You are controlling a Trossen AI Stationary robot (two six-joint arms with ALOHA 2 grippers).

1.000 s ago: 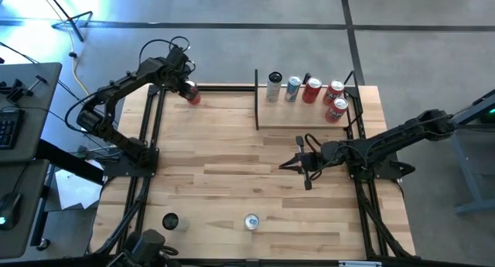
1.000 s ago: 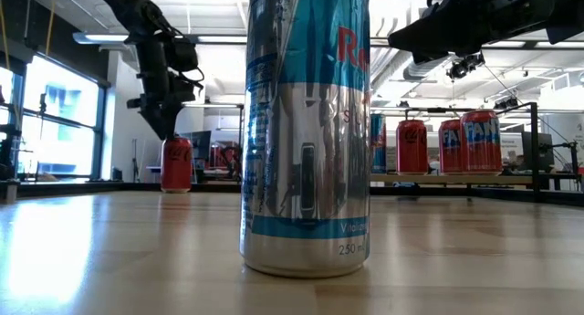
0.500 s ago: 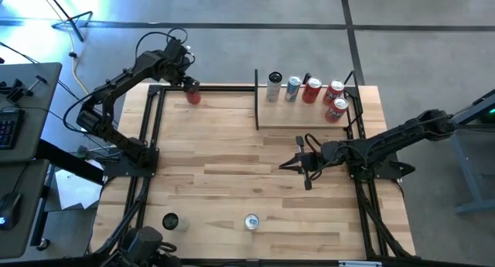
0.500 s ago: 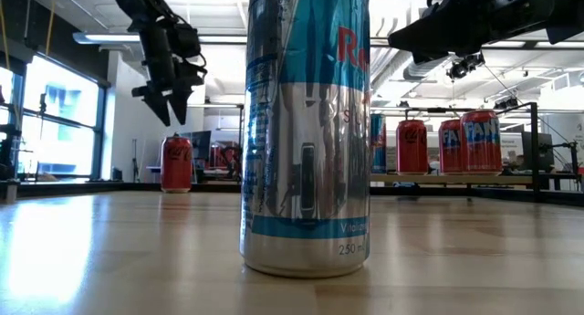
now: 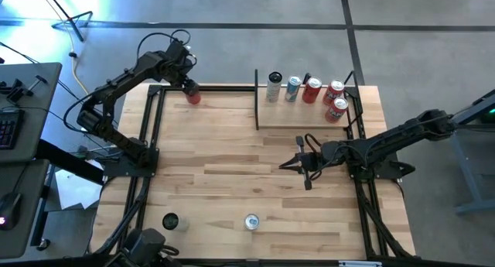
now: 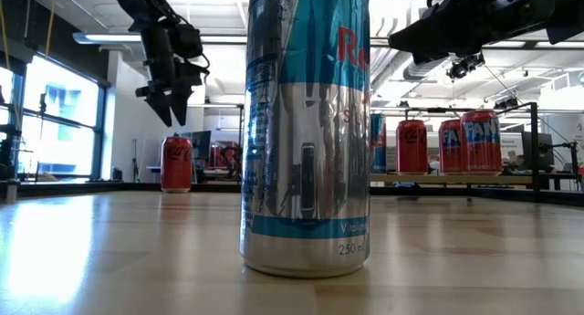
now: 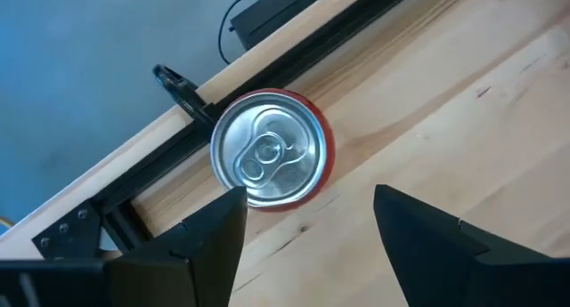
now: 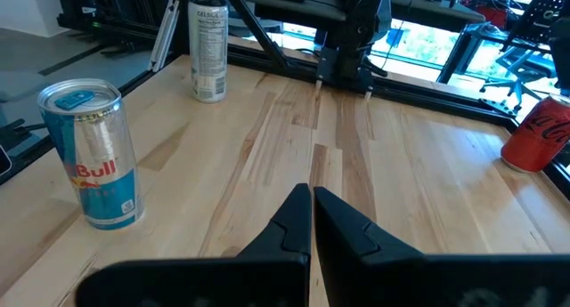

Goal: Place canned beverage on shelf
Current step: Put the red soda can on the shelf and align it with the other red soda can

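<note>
Left gripper point(image 6: 171, 103): raised above the red cola can point(image 5: 192, 96) at the far left corner of the counter point(image 5: 232, 174); fingers point(image 7: 209, 240) spread apart, holding nothing, clear of the can. Wrist view looks straight down on the can's silver top, seen between the two fingers.
Red cola can: upright on the counter, just beside the black frame rail point(image 5: 216, 87) at the far edge; off the shelf, well apart from it.
Right gripper point(image 5: 285, 166): held above the middle of the counter, in front of the shelf; fingers point(image 8: 298, 222) pressed together, holding nothing.
Shelf point(image 5: 305, 116): light-wood board with thin black posts, at the far right of the counter.
On the shelf: five cans upright. From the left, a white can point(image 5: 274, 87), a blue-and-silver can point(image 5: 293, 87), then three red cans point(image 5: 312, 90), the last one point(image 5: 337, 110) nearer the front edge.
Blue-and-silver energy drink can point(image 5: 251, 222): upright near the front edge of the counter, centre; fills the middle of the low view.
White can point(image 5: 170, 221) with a dark top: upright near the front left of the counter, well apart from the energy drink can; label text too small to read.
Beyond the counter: grey floor, a desk with a keyboard point(image 5: 8, 128) off the left side.
</note>
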